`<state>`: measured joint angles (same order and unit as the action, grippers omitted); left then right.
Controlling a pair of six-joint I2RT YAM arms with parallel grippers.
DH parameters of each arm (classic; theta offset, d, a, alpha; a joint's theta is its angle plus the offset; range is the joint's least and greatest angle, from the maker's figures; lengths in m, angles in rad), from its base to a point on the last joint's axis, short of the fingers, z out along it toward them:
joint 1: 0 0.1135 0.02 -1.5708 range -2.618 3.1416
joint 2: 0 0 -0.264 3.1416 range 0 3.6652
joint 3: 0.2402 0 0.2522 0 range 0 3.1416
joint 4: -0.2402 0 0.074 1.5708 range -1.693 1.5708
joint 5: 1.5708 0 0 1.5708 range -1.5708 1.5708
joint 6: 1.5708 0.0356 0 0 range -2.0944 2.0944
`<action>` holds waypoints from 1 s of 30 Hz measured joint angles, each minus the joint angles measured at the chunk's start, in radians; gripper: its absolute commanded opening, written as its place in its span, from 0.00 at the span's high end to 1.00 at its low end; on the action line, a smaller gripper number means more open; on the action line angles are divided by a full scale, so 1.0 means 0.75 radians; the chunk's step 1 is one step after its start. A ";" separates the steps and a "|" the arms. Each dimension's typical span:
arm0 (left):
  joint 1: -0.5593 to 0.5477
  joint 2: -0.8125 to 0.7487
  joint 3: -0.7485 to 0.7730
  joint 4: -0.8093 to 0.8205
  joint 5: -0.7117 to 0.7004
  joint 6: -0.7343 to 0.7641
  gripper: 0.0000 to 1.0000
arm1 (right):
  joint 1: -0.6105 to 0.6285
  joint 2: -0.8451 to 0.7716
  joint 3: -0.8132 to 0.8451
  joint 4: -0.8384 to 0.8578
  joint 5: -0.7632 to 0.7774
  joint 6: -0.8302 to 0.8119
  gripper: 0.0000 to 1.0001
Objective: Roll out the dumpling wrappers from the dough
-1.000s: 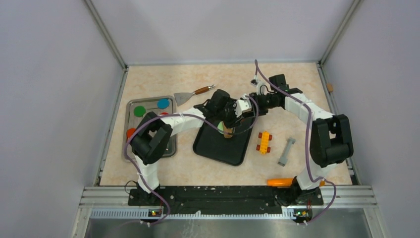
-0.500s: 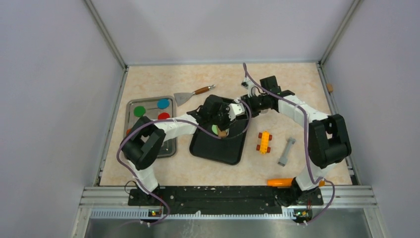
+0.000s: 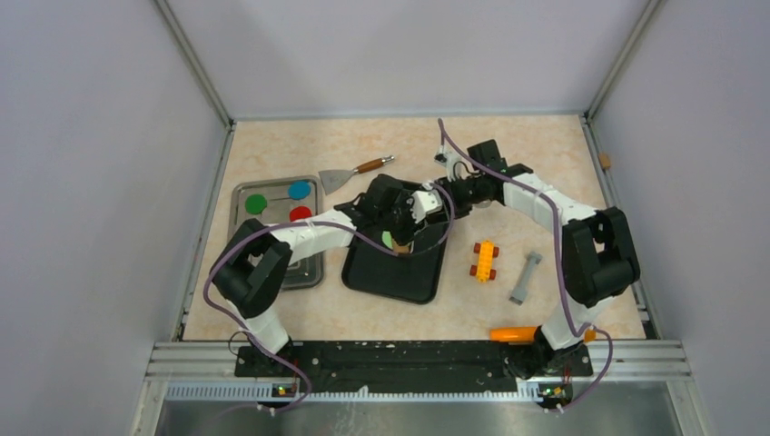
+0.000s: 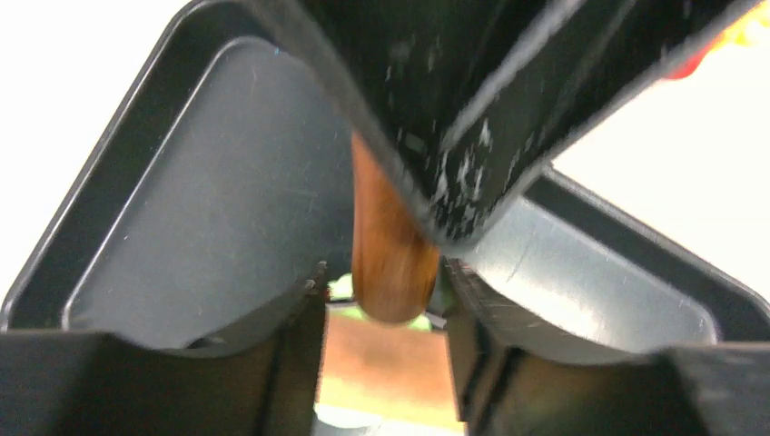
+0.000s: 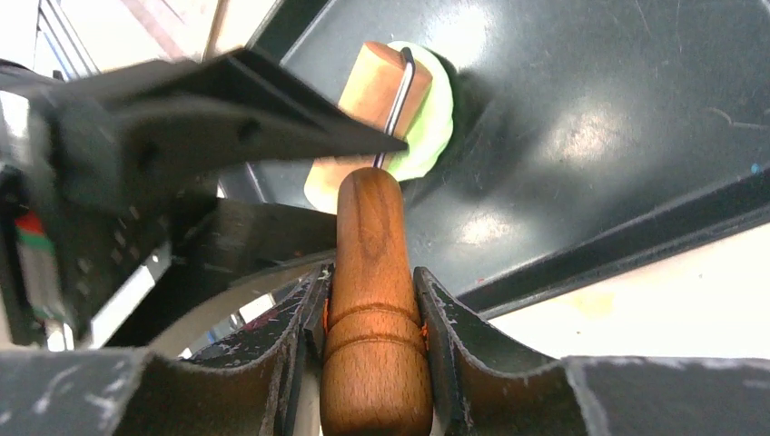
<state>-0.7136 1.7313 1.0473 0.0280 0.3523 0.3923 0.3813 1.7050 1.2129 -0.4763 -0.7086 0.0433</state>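
Our right gripper (image 5: 372, 277) is clamped on the rolling pin (image 5: 374, 345) by its wooden handle. The pin's pale barrel (image 5: 363, 82) lies on the flattened lime-green dough (image 5: 429, 118), near the middle of the black tray (image 5: 590, 136). Our left gripper (image 4: 383, 295) has its 2 jaws on either side of the handle, and they are opening.

Lime-green dough (image 5: 429, 113), brown wooden roller (image 5: 370, 245), seemingly black tray (image 5: 590, 136).
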 measured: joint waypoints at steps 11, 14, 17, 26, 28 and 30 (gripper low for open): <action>0.110 -0.469 -0.105 -0.323 -0.042 -0.053 0.25 | -0.082 -0.073 -0.031 -0.107 0.032 -0.046 1.00; 0.199 -0.481 -0.084 -0.388 -0.065 -0.219 0.30 | -0.084 -0.078 -0.032 -0.107 0.038 -0.042 1.00; 0.317 -0.329 -0.005 -0.476 -0.078 -0.437 0.31 | -0.084 -0.081 -0.038 -0.098 0.039 -0.021 1.00; 0.427 -0.043 0.006 -0.563 -0.051 -0.701 0.39 | -0.087 -0.088 -0.072 -0.053 0.030 0.081 0.82; 0.427 -0.004 0.006 -0.566 -0.053 -0.726 0.49 | -0.087 -0.088 -0.072 -0.053 0.032 0.094 0.80; 0.427 0.026 0.011 -0.566 -0.052 -0.748 0.59 | -0.087 -0.088 -0.072 -0.052 0.033 0.109 0.78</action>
<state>-0.3931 1.7512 1.0554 -0.3965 0.3130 -0.1684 0.3157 1.6390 1.1587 -0.5156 -0.6838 0.1249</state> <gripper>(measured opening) 0.530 0.348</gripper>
